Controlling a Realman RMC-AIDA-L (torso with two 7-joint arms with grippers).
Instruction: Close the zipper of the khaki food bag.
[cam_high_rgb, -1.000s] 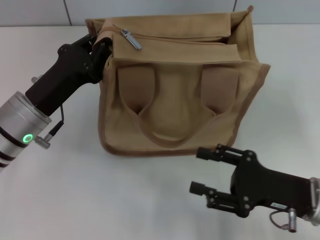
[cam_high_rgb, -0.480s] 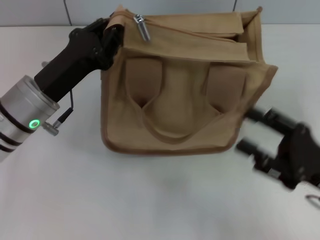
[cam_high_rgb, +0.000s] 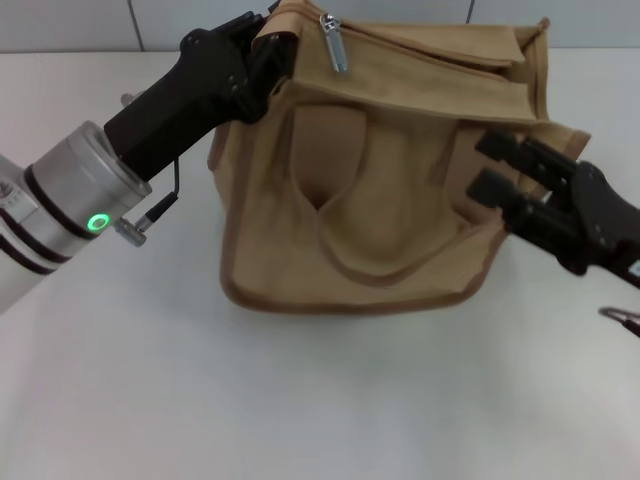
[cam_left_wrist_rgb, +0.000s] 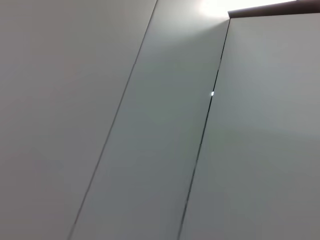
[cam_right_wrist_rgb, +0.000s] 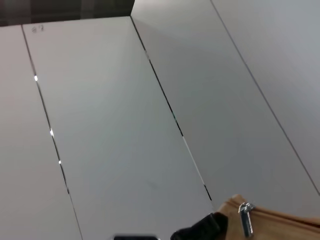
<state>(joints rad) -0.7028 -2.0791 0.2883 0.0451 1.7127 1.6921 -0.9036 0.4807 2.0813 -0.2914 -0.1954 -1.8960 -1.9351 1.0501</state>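
The left gripper (cam_high_rgb: 268, 42) pinched the khaki food bag (cam_high_rgb: 380, 190) at its top corner, bracing it. The right gripper (cam_high_rgb: 497, 167), fingers apart and empty, stood beside the bag; it seemingly next needed the zipper (cam_high_rgb: 334, 45) pull.

The left arm is a silver metal cylinder with dark bands and a glowing green ring light, a thin black cable looping to a small metal plug. Its left tool (cam_high_rgb: 262, 45) is matte black and blocky. The right tool (cam_high_rgb: 497, 166) is black too, with two bar-like fingers and visible screws.
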